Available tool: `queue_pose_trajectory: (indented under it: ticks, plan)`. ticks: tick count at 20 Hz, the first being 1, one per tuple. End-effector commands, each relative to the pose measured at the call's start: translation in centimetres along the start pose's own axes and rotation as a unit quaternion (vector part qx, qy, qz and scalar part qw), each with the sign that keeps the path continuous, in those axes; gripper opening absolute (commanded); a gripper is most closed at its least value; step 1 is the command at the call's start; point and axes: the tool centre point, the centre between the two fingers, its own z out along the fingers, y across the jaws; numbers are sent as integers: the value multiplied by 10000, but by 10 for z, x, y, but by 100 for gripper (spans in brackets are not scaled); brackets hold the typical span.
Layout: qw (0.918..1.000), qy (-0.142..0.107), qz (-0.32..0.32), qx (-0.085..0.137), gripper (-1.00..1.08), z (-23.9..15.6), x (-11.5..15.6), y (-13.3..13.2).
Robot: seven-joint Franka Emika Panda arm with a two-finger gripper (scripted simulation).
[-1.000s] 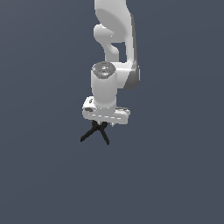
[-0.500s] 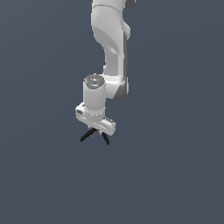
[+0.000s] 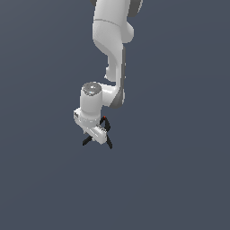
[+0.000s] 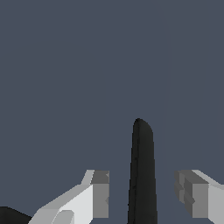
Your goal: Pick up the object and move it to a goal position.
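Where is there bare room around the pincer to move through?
Plain grey on every side of the white pincer and the thin black V-shaped clamp beneath it. The only crowding is the clamp's leg standing between the fingers.

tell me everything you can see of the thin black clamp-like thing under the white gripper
The small thin black clamp-like object looks matte and rigid, with slim legs splaying out below the white gripper and a tiny red mark near its top. In the wrist view one rounded black leg stands between the two grey-tipped fingers with visible gaps on both sides, so no contact shows there. Whether it rests on anything cannot be told.
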Motion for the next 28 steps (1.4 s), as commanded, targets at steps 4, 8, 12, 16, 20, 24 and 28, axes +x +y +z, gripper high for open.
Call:
queue_pose_trajectory:
  ticks: [4, 8, 12, 16, 20, 24, 28]
  plan:
    - [9995, 139, 270, -40, 28, 8, 5, 10]
    - [9995, 142, 281, -44, 28, 8, 6, 10]
    - [9995, 145, 286, -44, 28, 13, 6, 11]
    - [9994, 149, 297, -43, 28, 26, 6, 11]
    - [9994, 151, 307, -41, 28, 35, 6, 12]
    - [9994, 151, 307, -41, -100, 36, 6, 12]
    - [9994, 151, 307, -41, -100, 36, 6, 12]
